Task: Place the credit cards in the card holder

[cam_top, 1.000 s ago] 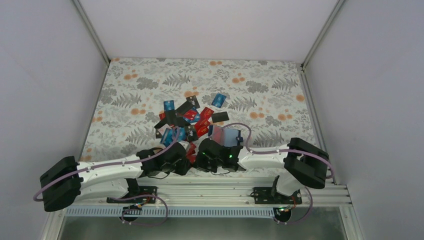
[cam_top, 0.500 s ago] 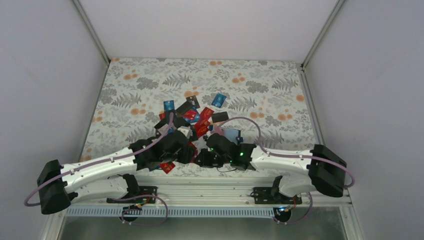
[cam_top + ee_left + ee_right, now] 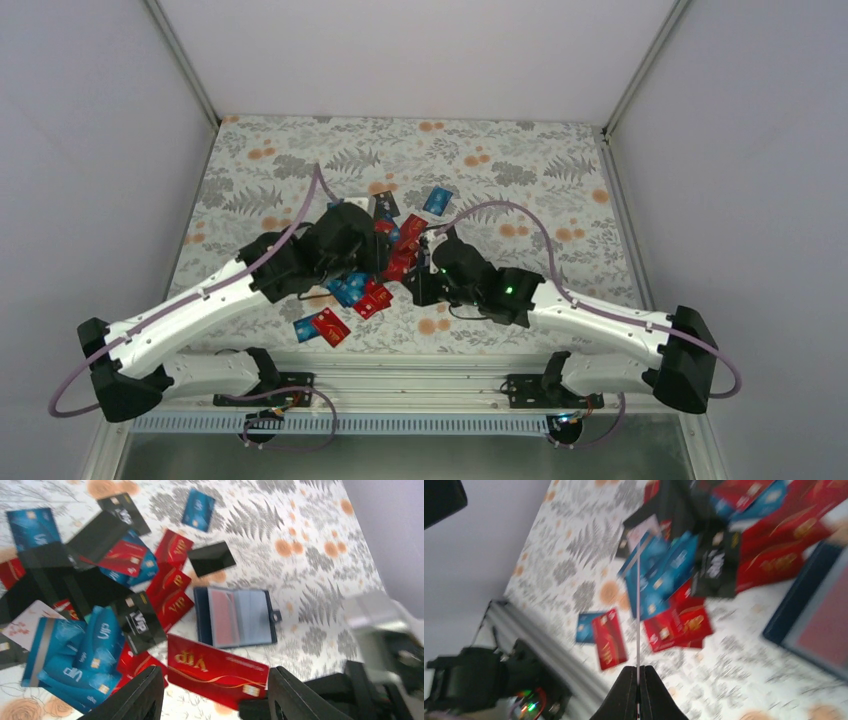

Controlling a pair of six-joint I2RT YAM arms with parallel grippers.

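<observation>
Change: both my arms have swung out from the near edge of the table (image 3: 520,160) to its middle, and now hang over the cards (image 3: 115,625)
Left claw (image 3: 216,690): released; the jaws have widened over the last second and nothing sits between them; the red card (image 3: 215,670) seen past the gap is held up in the air by the right claw
Right claw (image 3: 638,672): clenched on one thin card (image 3: 638,605), held upright and seen edge-on, its free end pointing away from the fingers
Holder (image 3: 235,617): open and flat near the middle of the table, just beside the right side of the heap, slotted face up; from the right wrist its dark rim shows at the right edge of view; from the top view my right arm hides it
Cards: most lie in a loose overlapping heap at mid-table; a red and a blue one (image 3: 322,327) sit apart, nearer the near edge; I cannot tell whether any is already in a slot
Meaning: I judge the held card, still high above the table between my claws, is to be handed over to the left claw next
Left's part: I judge the widening jaws are readying to take the red card from the right claw
Risk: the held card is clear of the holder's rim and must line up with a slot; a skewed push could slide the holder into the heap
</observation>
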